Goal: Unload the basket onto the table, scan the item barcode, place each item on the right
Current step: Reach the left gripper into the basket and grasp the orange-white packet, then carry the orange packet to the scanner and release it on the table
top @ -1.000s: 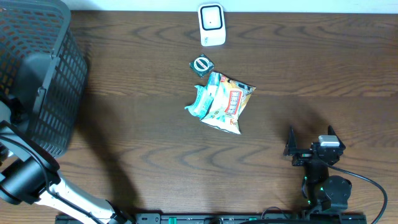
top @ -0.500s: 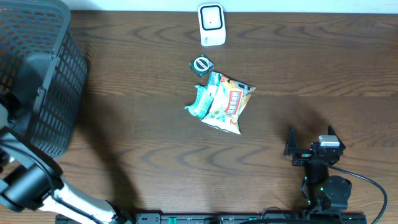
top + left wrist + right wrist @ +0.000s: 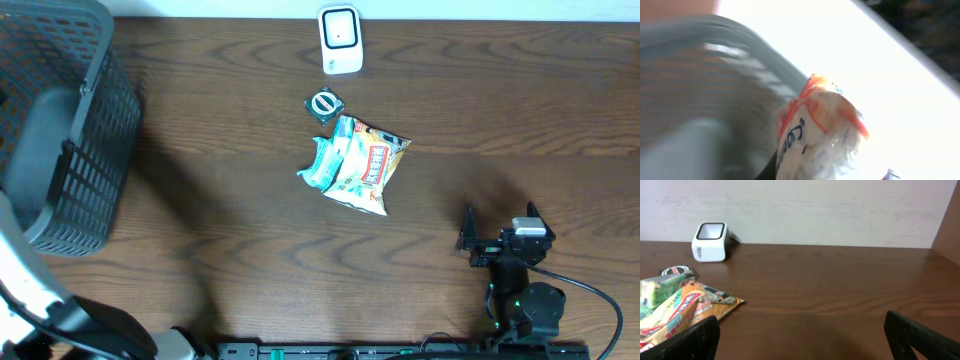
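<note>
Holds a crinkly clear plastic bag with orange-red top and white contents (image 3: pixel 815 135) in the left gripper (image 3: pixel 790 175), clenched low on it. Near or over the dark grey plastic mesh basket (image 3: pixel 60 130), cannot tell which. Well apart from the small white box-shaped scanner (image 3: pixel 340 40) at the far edge of the brown wooden surface (image 3: pixel 500 100). Shows the right gripper (image 3: pixel 497 232) spread wide, empty, front right.

Could slip from the pinch on slick film. Could snag the basket rim. Could arrive with barcode turned away or creased, so no read. Could sweep the heap of colourful snack packets (image 3: pixel 358 165) and the small square teal-black pack (image 3: pixel 325 103) lying near the scanner.

Cannot find any barcode: wrist view smeared, print unreadable. Cannot see the left fingers properly. Cannot see the bag or left gripper from overhead.
</note>
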